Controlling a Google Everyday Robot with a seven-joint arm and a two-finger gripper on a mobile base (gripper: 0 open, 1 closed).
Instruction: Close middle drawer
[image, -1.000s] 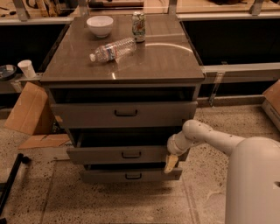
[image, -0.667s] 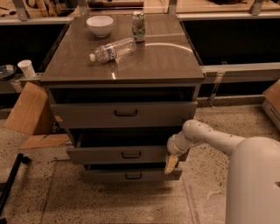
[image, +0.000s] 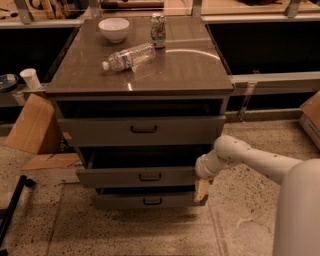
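The middle drawer (image: 115, 177) is a grey metal drawer with a small dark centre handle. It stands pulled out a little from the cabinet (image: 140, 90), with a dark gap above its front. My gripper (image: 202, 190) is at the right end of this drawer's front, pointing down, on a white arm coming in from the right. It is against or very close to the front's right edge. The top drawer (image: 100, 131) also sticks out slightly. The lowest drawer front (image: 120, 201) sits below.
On the cabinet top lie a clear plastic bottle (image: 129, 57), a white bowl (image: 114, 29) and a can (image: 158, 29). Cardboard pieces (image: 32, 127) lean at the left, with a white cup (image: 30, 78) behind. A black bar (image: 12, 207) lies on the floor at the lower left.
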